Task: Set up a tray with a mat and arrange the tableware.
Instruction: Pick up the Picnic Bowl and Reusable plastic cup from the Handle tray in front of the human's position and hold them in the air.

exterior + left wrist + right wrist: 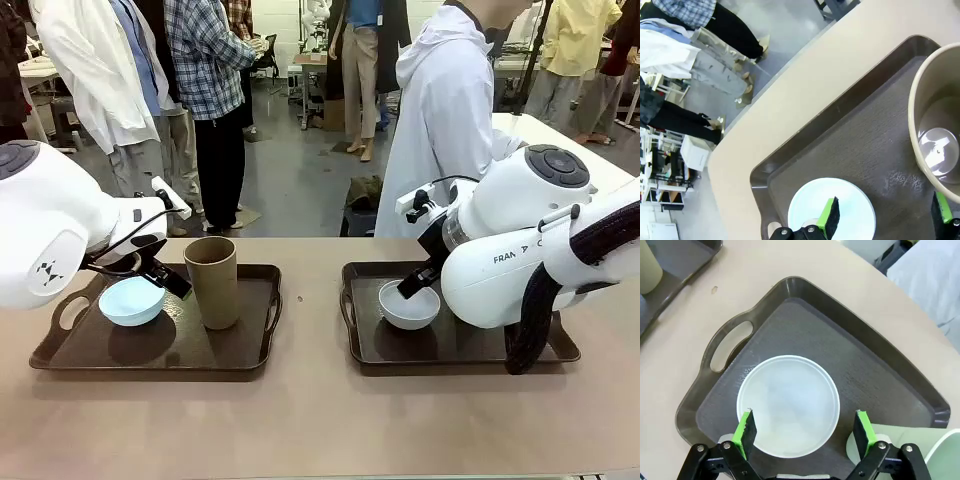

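Two dark trays lie on the table, each floor lined with a dark textured mat (pixel 805 335). The left tray (pixel 255 345) holds a pale blue bowl (pixel 132 300) and an upright tan-brown tumbler (pixel 212 282). My left gripper (pixel 160 272) hovers open between them. In the left wrist view one pad (pixel 829 216) is over the blue bowl (pixel 850 200) and the other is beside the tumbler (pixel 937 130). The right tray (pixel 450 350) holds a greyish white bowl (pixel 408 305). My right gripper (pixel 804 430) stands open, one pad over this bowl (pixel 787 400) and the other just outside it. A light green tumbler (pixel 900 437) partly shows by one finger.
A person in a white coat (pixel 440 120) stands at the far edge behind the right tray. Other people stand farther off on the left. Bare tan table (pixel 310 420) runs between the trays and along the near side. The right arm's body hides the right tray's far right part.
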You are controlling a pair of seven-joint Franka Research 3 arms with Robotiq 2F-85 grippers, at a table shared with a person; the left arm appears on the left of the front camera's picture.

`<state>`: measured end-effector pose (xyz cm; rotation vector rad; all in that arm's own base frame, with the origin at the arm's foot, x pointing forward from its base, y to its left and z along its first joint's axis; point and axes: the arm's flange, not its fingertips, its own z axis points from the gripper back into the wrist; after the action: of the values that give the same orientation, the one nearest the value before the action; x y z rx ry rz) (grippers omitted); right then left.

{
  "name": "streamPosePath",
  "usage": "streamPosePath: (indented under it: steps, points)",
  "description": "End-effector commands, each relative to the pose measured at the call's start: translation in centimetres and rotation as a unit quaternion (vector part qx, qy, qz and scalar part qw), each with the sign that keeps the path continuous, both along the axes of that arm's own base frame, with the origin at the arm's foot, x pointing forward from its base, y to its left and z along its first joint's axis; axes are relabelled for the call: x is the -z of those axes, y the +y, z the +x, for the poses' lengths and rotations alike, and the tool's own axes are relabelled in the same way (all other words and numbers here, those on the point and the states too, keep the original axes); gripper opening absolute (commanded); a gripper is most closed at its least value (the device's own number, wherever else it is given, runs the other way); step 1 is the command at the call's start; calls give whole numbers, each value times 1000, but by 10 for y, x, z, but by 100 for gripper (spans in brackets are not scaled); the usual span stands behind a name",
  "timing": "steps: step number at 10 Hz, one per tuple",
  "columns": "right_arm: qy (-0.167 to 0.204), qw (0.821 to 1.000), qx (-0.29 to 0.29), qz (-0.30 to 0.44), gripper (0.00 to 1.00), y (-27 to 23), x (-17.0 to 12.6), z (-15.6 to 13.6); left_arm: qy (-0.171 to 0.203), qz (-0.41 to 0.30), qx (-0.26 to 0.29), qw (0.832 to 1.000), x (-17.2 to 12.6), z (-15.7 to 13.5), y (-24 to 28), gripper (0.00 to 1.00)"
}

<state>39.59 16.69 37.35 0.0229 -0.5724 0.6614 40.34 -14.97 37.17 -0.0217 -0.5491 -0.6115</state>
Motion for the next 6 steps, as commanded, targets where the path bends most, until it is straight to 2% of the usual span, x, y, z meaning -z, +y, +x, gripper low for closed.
streamPosePath:
  steps: [1,6]
  points:
    - [0,1000,0,0,100,0,0,0,0,0,0,1000,0,0,0,100]
    - [0,1000,0,0,100,0,0,0,0,0,0,1000,0,0,0,100]
